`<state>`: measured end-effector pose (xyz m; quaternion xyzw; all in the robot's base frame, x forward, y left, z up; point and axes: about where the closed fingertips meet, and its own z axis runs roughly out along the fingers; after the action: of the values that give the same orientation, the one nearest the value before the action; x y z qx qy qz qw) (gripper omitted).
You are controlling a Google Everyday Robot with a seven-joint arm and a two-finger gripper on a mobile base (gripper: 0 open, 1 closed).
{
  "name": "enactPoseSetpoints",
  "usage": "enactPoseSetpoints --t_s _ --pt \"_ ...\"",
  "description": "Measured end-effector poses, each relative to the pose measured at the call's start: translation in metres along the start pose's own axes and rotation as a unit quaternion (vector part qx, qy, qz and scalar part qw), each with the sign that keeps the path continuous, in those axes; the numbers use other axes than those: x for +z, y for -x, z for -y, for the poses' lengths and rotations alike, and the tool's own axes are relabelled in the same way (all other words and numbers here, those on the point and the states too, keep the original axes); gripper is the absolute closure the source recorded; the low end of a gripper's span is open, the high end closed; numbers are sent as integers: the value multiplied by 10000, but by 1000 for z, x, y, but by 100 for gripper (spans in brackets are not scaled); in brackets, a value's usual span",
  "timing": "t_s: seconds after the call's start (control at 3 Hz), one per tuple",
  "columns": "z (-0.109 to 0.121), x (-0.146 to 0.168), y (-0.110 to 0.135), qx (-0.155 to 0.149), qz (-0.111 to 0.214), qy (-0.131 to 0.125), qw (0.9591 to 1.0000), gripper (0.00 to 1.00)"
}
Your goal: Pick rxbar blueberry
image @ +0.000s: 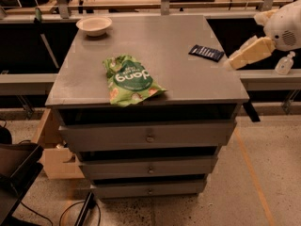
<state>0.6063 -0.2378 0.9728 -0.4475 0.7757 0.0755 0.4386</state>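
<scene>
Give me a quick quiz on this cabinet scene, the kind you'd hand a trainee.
1. True or false: the gripper hangs above the bowl.
2. Which thing lies nearest the gripper? A) green bag B) blue bar C) bowl
3. How many drawers with knobs does the cabinet show?
Key: 1 false, it hangs at the cabinet's right edge, beside the blue bar; 2 B; 3 three.

On the tabletop (160, 36): one bar (206, 52), one green bag (129, 79), one bowl (94, 25); three drawers (149, 136) below; one hand (233, 62) at the right edge
</scene>
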Motion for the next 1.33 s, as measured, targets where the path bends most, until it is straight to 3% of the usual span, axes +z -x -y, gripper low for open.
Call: enactPoseSetpoints --t_s 0.33,0.67,1.0,1.33 --pt "42 48 -4 418 544 245 9973 0" --pt "83 82 -8 635 941 441 9926 0" --pt "83 82 -7 633 941 441 9926 0" --pt "90 113 -8 429 1085 389 9924 0"
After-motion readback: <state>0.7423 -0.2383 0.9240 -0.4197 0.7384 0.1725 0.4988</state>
